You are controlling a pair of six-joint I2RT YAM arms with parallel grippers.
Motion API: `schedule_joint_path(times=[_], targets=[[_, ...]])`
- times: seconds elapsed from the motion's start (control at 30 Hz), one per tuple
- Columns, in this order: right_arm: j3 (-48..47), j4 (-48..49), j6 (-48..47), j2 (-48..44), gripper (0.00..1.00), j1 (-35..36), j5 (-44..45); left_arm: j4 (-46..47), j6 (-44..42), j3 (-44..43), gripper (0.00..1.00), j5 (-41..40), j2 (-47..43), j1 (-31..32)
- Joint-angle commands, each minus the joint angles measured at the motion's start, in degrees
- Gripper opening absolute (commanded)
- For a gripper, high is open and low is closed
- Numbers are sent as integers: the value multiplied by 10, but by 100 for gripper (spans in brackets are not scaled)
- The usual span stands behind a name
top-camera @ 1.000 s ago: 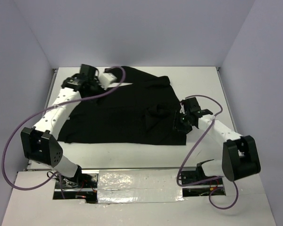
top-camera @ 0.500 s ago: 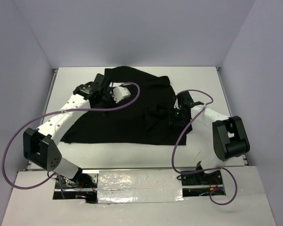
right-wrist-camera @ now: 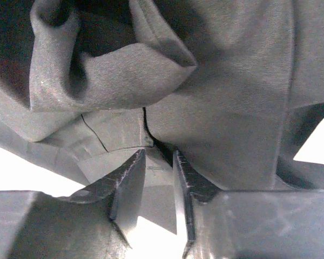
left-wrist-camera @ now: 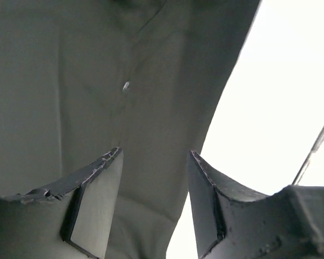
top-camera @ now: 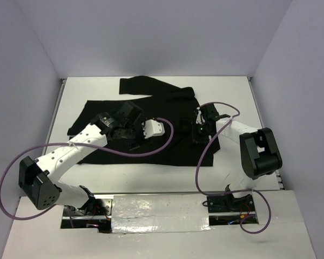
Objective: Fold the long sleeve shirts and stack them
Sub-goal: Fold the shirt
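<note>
Overhead, the long sleeve shirt lies spread, black and mostly flat, over the middle of the white table, with a narrower band of its cloth running along the far edge. The left arm reaches across the left half of the shirt. The right arm bends in over the shirt's right margin.

Left wrist view: the left gripper hangs above the cloth beside an edge of the shirt, with bare table to the right. Its jaws stand well apart and hold nothing. A small pale fleck shows on the fabric beyond them.

Right wrist view: the right gripper is low at a rumpled part of the shirt, just near of a raised, bunched fold. Its jaws are only a narrow slot apart, and a cloth edge runs in at their tips. Whether they actually pinch the fabric cannot be told.
</note>
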State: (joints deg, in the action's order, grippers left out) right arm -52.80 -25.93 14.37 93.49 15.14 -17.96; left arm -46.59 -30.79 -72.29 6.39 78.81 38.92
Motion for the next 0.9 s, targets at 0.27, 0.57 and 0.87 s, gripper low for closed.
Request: schedule_joint_path(times=[0.27,0.57,0.87], targets=[[9,13,2,-24,0,6,-84,89,-102,31,65,152,-53,37],[9,61,100,-81,0,9,-177,243,43,35,80,125,62,92],[31,167,232,-85,0,17,-190,315,142,6,92,96,142,105]])
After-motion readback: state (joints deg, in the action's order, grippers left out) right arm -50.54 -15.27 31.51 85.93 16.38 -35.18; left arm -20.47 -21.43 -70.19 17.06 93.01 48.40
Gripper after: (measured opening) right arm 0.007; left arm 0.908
